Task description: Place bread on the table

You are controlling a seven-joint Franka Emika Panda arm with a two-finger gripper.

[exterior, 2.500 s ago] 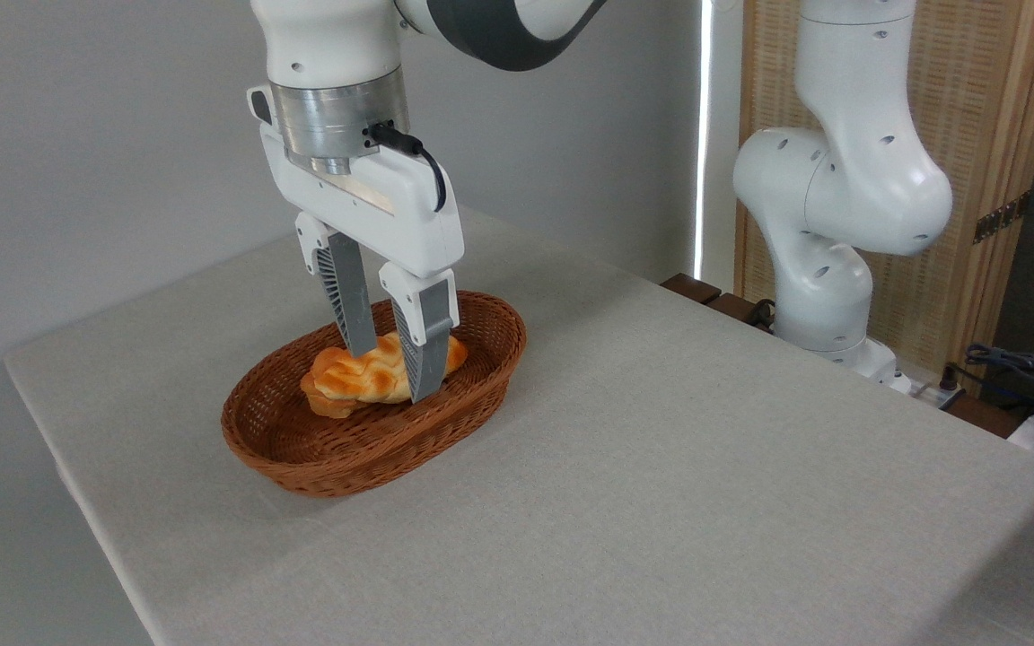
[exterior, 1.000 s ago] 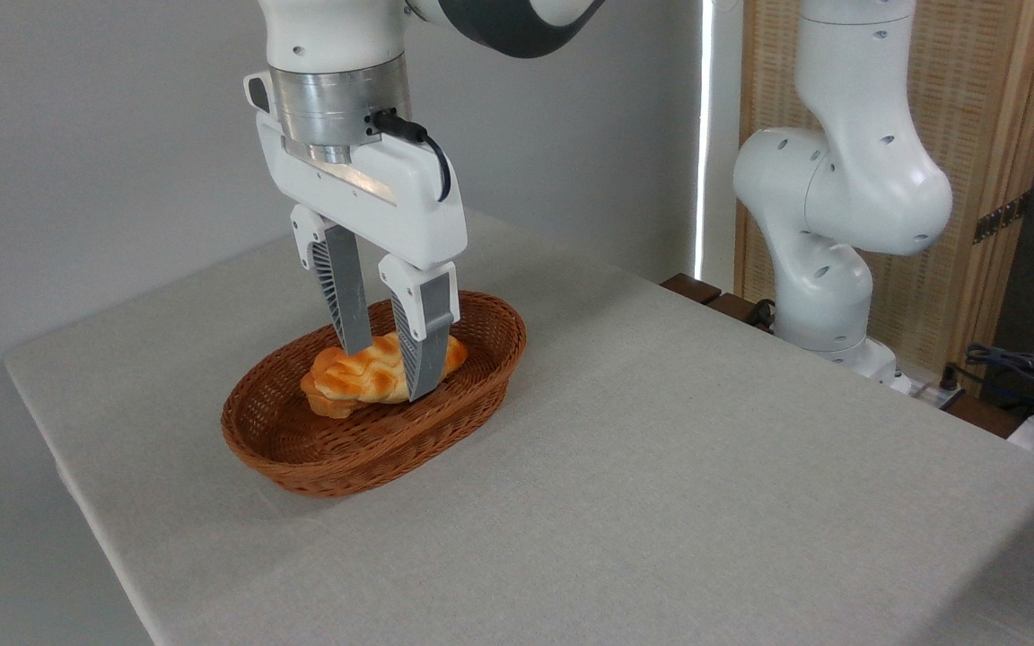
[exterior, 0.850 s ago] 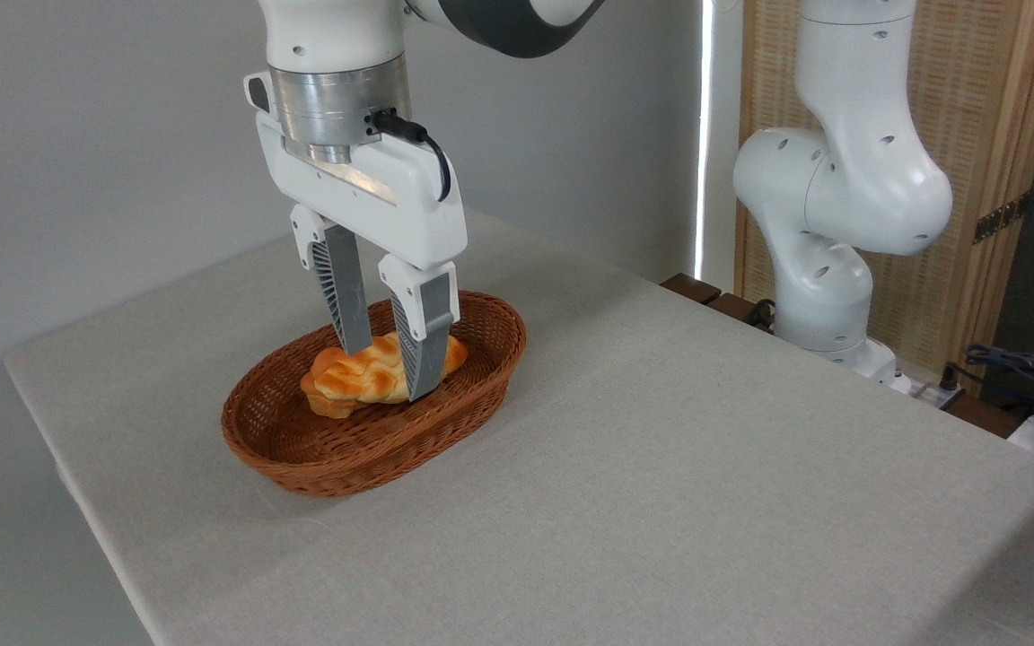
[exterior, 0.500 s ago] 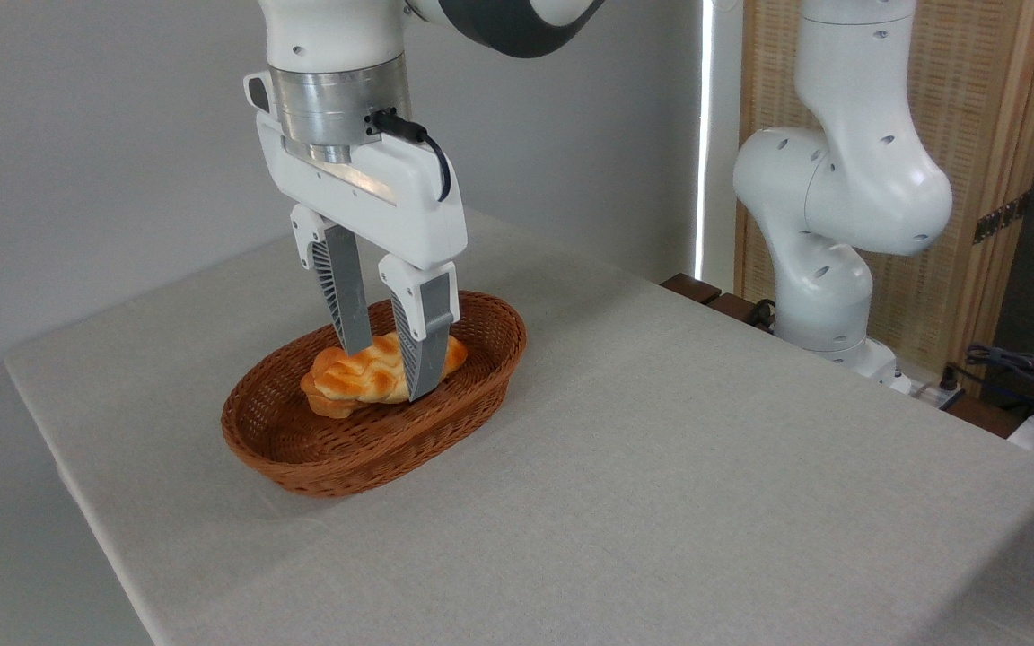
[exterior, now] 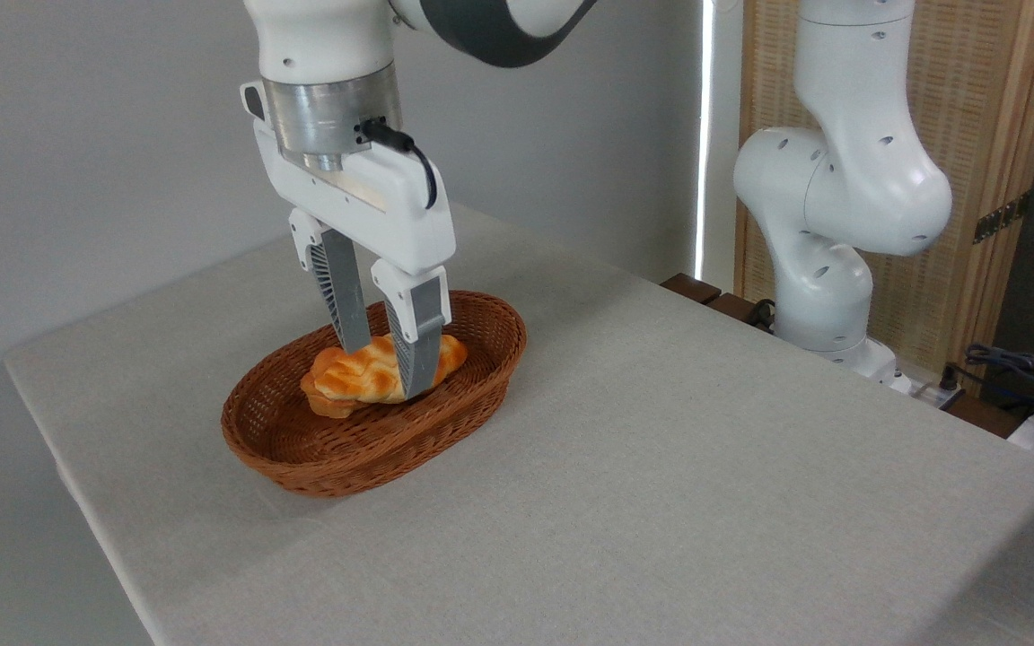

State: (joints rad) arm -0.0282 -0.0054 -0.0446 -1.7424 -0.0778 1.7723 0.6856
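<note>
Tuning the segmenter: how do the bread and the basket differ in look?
The bread is glossy golden-orange with a braided top; the basket is darker brown woven wicker. The bread is far smaller, lying inside the basket, which rests on the table. The gripper straddles only the bread. Both are elongated.

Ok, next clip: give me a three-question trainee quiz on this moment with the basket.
1. True or false: the bread already lies on the bare table.
2. What stands on either side of the loaf? A) the gripper fingers B) two buns C) a person's hand
3. Fill in: the bread sits inside the oval wicker ____.

Key: 1 false, it is in the basket, toward its far end. 2 A, one grey finger behind the loaf and one in front, not closed on it. 3 basket.
</note>
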